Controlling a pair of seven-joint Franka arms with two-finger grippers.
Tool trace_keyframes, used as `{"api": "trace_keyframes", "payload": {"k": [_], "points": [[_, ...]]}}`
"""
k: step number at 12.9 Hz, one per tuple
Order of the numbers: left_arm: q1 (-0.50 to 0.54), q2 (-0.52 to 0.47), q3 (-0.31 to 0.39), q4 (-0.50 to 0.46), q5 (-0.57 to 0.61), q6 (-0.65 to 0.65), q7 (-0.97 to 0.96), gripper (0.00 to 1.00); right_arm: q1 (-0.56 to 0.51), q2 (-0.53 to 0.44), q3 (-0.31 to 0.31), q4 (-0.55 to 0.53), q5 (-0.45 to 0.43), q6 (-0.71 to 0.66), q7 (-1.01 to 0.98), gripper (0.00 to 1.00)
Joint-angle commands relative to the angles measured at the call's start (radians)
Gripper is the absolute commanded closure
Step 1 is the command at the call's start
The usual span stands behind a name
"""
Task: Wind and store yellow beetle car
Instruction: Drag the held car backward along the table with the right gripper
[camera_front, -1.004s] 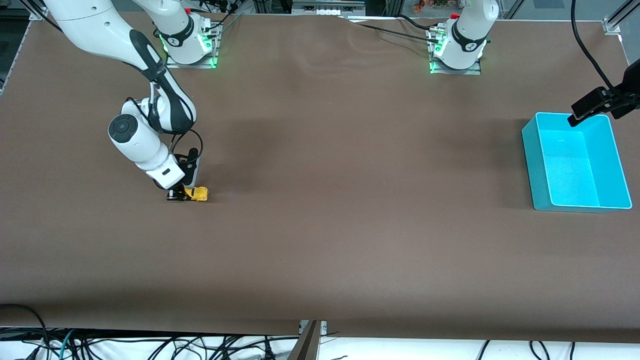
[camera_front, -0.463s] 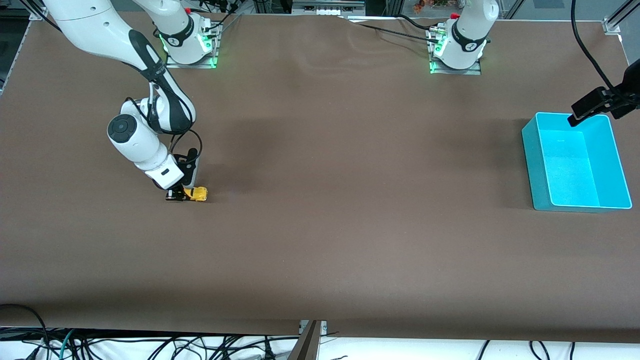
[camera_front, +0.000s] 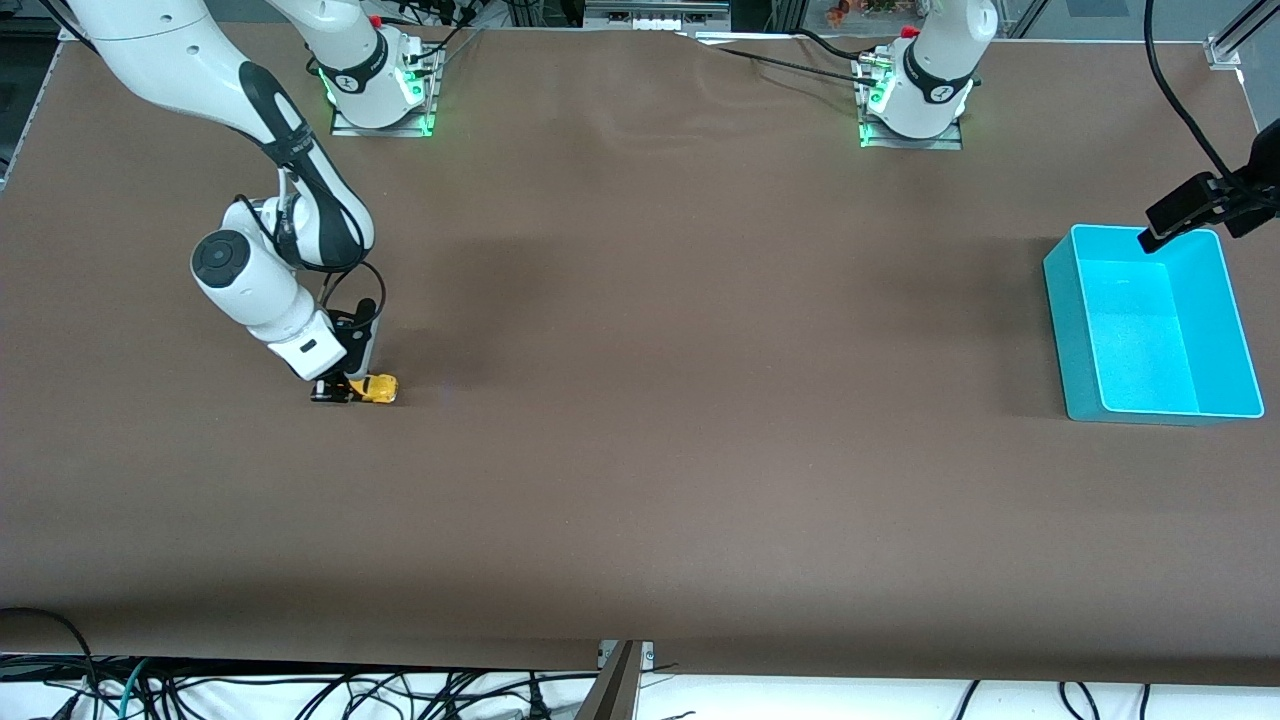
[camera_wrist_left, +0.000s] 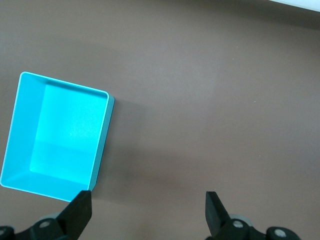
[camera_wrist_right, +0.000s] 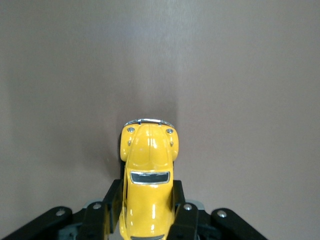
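Gripping the tiny bright yellow beetle-shaped toy car (camera_wrist_right: 148, 180) by its flanks, the right gripper (camera_front: 340, 391) presses it onto the brown table (camera_front: 640, 450); winding looks underway. Next comes release on the table, far from the teal plastic bin (camera_front: 1062, 290), under the waiting, open left gripper (camera_wrist_left: 148, 215). The wheels are hidden.

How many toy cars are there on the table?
1: the yellow beetle car, on the table toward the right arm's end, gripped by the right gripper. None shows in the teal bin.
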Motion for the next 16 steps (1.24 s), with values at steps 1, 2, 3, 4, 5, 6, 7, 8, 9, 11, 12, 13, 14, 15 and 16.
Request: {"api": "trace_keyframes", "payload": {"k": [1,2,3,4,5,6,7,8,9,11,12,13,14,15,16], "points": [[0.020,0.011,-0.001,0.035,-0.008,-0.023,0.034,0.00,-0.066,0.076,0.004,0.002,-0.004,0.025,-0.083,0.70],[0.022,0.011,-0.001,0.037,-0.010,-0.023,0.034,0.00,-0.081,0.084,0.005,0.006,-0.004,0.025,-0.111,0.70],[0.022,0.011,-0.001,0.037,-0.011,-0.023,0.034,0.00,-0.094,0.087,0.005,0.008,-0.004,0.025,-0.134,0.70],[0.022,0.011,-0.001,0.037,-0.011,-0.023,0.034,0.00,-0.107,0.087,0.005,0.009,-0.004,0.025,-0.157,0.71],[0.022,0.011,-0.001,0.037,-0.011,-0.023,0.033,0.00,-0.121,0.087,0.005,0.014,-0.002,0.025,-0.180,0.71],[0.022,0.011,-0.001,0.037,-0.011,-0.023,0.034,0.00,-0.141,0.093,0.005,0.015,-0.002,0.024,-0.206,0.71],[0.022,0.011,-0.001,0.037,-0.011,-0.023,0.033,0.00,-0.159,0.099,0.006,0.017,-0.002,0.025,-0.229,0.71],[0.020,0.011,-0.006,0.037,-0.013,-0.023,0.025,0.00,-0.176,0.102,0.011,0.018,-0.002,0.025,-0.249,0.70],[0.019,0.011,-0.009,0.037,-0.013,-0.023,0.021,0.00,-0.184,0.110,0.011,0.029,-0.002,0.024,-0.265,0.70],[0.017,0.008,-0.014,0.038,-0.014,-0.025,0.021,0.00,-0.199,0.116,0.011,0.034,-0.002,0.024,-0.280,0.70],[0.016,0.006,-0.020,0.038,-0.014,-0.025,0.021,0.00,-0.203,0.116,0.011,0.035,-0.001,0.024,-0.291,0.71],[0.013,0.008,-0.021,0.044,-0.013,-0.025,0.019,0.00,-0.203,0.120,0.011,0.037,-0.001,0.024,-0.294,0.70],[0.013,0.009,-0.018,0.055,-0.011,-0.026,0.021,0.00,-0.203,0.120,0.011,0.038,-0.002,0.024,-0.292,0.64],[0.019,0.011,-0.011,0.052,-0.011,-0.026,0.025,0.00,-0.201,0.119,0.021,0.057,0.001,0.018,-0.286,0.06],[0.022,0.025,-0.008,0.051,-0.013,-0.022,0.034,0.00,-0.201,0.110,0.052,0.090,0.004,-0.017,-0.283,0.00]]}}
